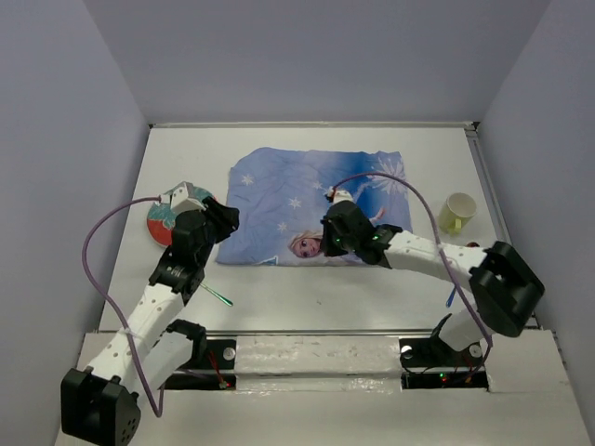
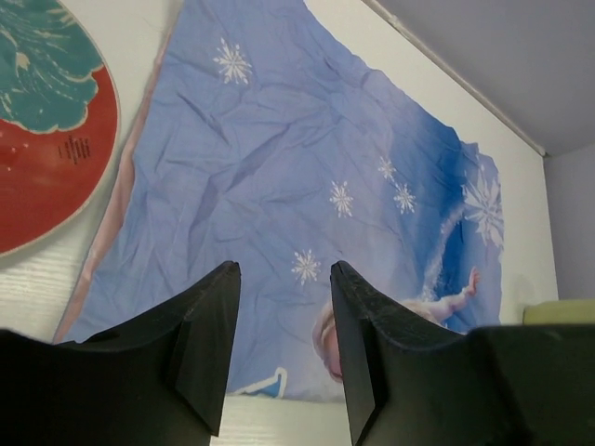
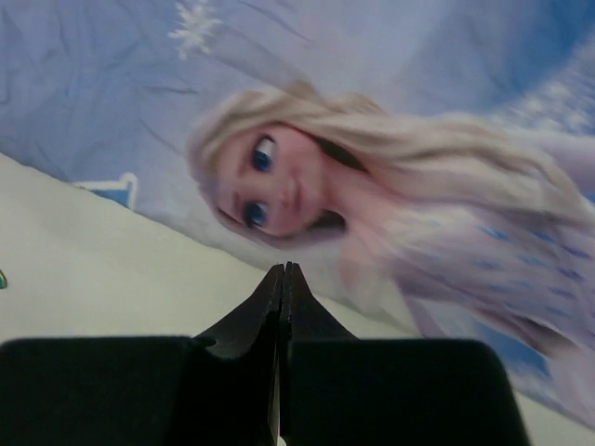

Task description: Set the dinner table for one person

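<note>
The off-white dinner table (image 1: 307, 302) carries a wrinkled blue princess cloth mat (image 1: 316, 200) in its middle. A red and teal plate (image 1: 165, 219) lies left of the mat, partly under my left arm. My left gripper (image 1: 223, 216) is open and empty above the mat's left edge; in its wrist view (image 2: 284, 269) the mat (image 2: 307, 139) and plate (image 2: 46, 139) lie ahead. My right gripper (image 1: 330, 232) is shut at the mat's front edge; in its wrist view (image 3: 284, 268) the tips meet just short of the printed face (image 3: 279, 186), with nothing between them.
A pale yellow cup (image 1: 457, 213) stands right of the mat. A green-handled utensil (image 1: 218, 295) lies near the front left, a blue one (image 1: 450, 297) near the front right beside my right arm. Grey walls enclose the table on three sides.
</note>
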